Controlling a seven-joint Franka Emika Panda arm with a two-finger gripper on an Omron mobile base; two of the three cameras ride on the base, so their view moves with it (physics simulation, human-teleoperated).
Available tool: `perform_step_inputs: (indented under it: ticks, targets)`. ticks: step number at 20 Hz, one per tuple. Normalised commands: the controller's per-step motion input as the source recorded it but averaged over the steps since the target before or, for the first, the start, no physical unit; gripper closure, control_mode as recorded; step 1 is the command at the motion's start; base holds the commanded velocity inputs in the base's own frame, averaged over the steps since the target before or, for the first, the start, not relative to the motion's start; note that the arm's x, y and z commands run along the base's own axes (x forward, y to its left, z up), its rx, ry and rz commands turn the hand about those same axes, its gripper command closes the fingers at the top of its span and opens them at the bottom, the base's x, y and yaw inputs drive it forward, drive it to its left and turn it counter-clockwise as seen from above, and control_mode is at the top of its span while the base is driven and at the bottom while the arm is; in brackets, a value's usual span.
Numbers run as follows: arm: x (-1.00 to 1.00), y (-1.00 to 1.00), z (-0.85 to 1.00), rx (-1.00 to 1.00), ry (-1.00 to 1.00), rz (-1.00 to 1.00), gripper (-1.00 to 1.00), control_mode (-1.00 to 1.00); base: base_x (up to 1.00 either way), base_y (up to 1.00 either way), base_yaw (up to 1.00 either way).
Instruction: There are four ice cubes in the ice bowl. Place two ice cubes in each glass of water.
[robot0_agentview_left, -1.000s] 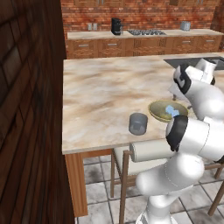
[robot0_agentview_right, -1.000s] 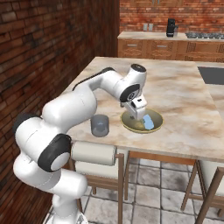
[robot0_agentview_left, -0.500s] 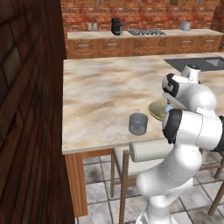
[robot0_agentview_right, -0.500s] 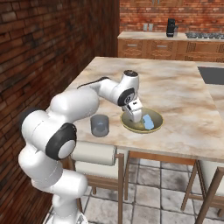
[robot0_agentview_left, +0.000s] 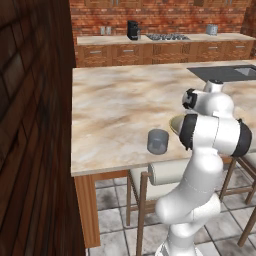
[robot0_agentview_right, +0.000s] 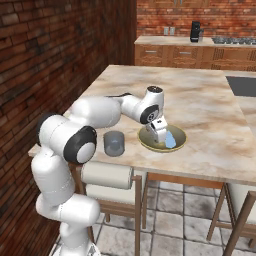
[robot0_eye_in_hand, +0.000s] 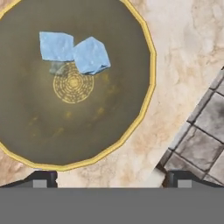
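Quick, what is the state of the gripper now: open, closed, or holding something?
Gripper: open, fingertips wide apart and holding nothing, above the ice bowl.

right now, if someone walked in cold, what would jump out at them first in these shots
Probably the white arm folded low over the ice bowl near the island's front edge, its gripper still above the golden rim. In the hand view two pale blue ice cubes sit touching, just off the bowl's centre. A lone grey-blue glass of water stands on the marble counter beside the bowl.
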Motion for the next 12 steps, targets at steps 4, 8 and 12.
perform_step_inputs:
  ticks: [4,8,12]
  targets:
    - [0.26,-0.08,-0.19,0.0,0.05,-0.03,-1.0,-1.0,0.0,0.0,0.0]
    - [0.33,0.0,-0.22,0.0,0.01,-0.04,-1.0,-1.0,0.0,0.0,0.0]
    - [0.34,0.0,-0.24,0.0,0.0,-0.06,-1.0,-1.0,0.0,0.0,0.0]
